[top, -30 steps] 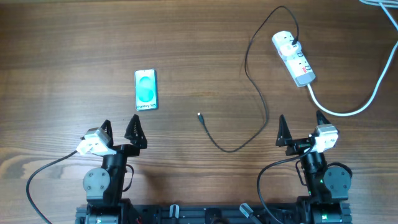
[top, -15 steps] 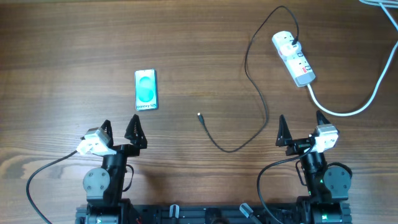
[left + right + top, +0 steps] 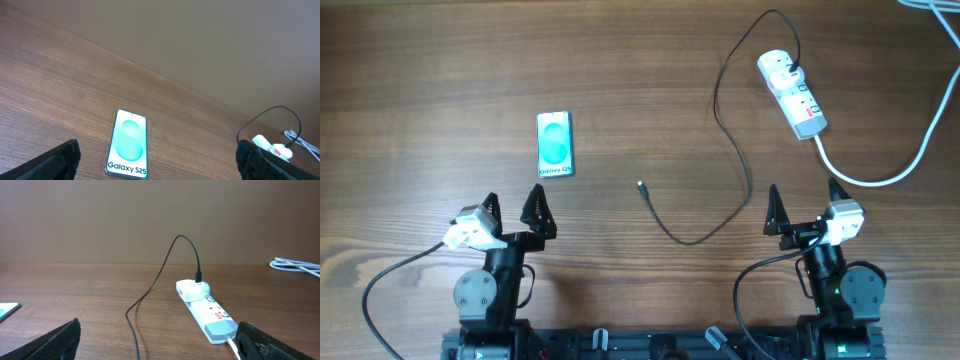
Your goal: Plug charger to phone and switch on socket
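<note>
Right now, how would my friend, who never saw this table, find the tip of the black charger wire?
Start at the white socket in the far right corner of the wooden table. Follow the thin black charger from it toward the middle, right of the phone. Its loose end is a tiny metal tip, unlike the thick white cord.

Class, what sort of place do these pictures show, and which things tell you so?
Likely a robotics lab bench, not a home: a wooden table, the left gripper and right gripper on arms at its edge, and a phone, charger and socket laid out for a trial.
</note>
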